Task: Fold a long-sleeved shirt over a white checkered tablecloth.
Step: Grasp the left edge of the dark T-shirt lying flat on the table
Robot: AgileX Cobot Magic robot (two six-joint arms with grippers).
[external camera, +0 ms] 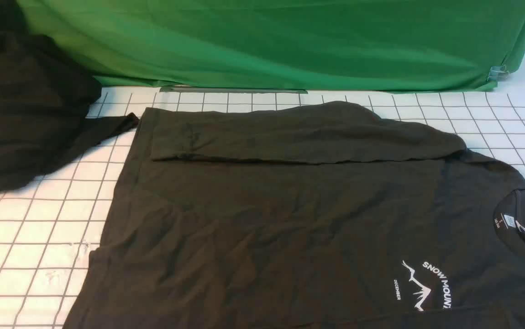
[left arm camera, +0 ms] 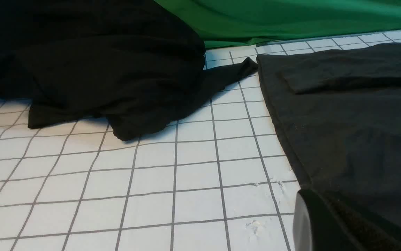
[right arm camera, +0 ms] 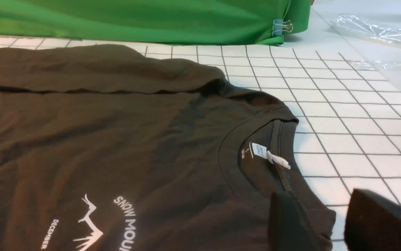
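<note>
The long-sleeved shirt [external camera: 290, 228] lies flat on the white checkered tablecloth [external camera: 29, 228], neck to the right and print up. Its far sleeve [external camera: 299, 137] is folded across the body. My right gripper [right arm camera: 326, 223] is open at the shoulder edge beside the collar [right arm camera: 256, 125]; one finger is over the shirt, the other over bare tablecloth [right arm camera: 361, 139]. Only one finger [left arm camera: 312, 223] of my left gripper shows, at the shirt's hem [left arm camera: 291, 164], and the other jaw is hidden. In the front view neither gripper shows clearly.
A blacker garment heap [external camera: 25, 105] sits at the back left, with a flap [left arm camera: 232, 73] reaching toward the shirt. The green backdrop [external camera: 290, 41] closes off the far side, held by a binder clip [right arm camera: 281, 27]. Clear plastic [right arm camera: 371, 31] lies off the cloth's far right.
</note>
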